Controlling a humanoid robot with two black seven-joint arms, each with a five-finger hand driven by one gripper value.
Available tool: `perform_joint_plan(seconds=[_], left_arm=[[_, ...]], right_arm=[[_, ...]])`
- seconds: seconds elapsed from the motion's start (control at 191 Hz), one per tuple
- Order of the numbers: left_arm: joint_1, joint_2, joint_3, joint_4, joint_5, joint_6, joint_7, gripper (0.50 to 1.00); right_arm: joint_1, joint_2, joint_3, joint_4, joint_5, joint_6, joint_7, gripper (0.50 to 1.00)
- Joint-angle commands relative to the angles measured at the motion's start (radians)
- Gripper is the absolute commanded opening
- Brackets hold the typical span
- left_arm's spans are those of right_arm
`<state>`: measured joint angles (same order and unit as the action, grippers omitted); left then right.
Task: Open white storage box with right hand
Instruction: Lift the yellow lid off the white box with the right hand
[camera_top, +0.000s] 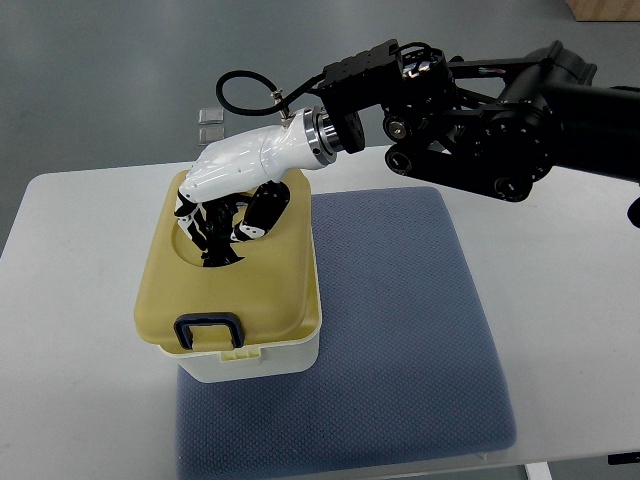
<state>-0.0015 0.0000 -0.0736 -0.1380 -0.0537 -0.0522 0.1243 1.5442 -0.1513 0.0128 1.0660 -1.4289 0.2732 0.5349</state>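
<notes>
Over the rounded yellow lid, right robot hand reaches down, glossy fingers curled

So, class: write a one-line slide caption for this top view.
Right hand reaches into the recess of the box lid, latch up, on a blue mat.

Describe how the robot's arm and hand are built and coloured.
The right arm is matte black, made of bulky jointed links with round bolted caps. A silver metal ring joins it to the right hand, which has a glossy white shell and black-and-white fingers. A black cable loops above the wrist.
</notes>
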Motion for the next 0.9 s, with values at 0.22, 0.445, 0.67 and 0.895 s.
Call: perform_joint_plan(seconds=[0.22, 0.445, 0.67, 0.895], left_arm=[[0.000, 0.000, 0.000, 0.000, 0.000, 0.000, 0.000, 1.000], [0.000, 0.000, 0.000, 0.000, 0.000, 0.000, 0.000, 1.000], [0.000, 0.000, 0.000, 0.000, 0.000, 0.000, 0.000, 1.000], [0.000, 0.000, 0.000, 0.000, 0.000, 0.000, 0.000, 1.000]], right_arm=[[0.004, -0.062, 0.078, -0.001, -0.001, -0.005, 0.003, 0.500], [-0.012, -0.182, 0.125, -0.009, 0.007, -0.008, 0.004, 0.500], [-0.102, -0.327, 0.145, -0.043, 0.007, -0.055, 0.020, 0.500], [-0.234, -0.421, 0.144, -0.052, 0.007, -0.138, 0.022, 0.500]])
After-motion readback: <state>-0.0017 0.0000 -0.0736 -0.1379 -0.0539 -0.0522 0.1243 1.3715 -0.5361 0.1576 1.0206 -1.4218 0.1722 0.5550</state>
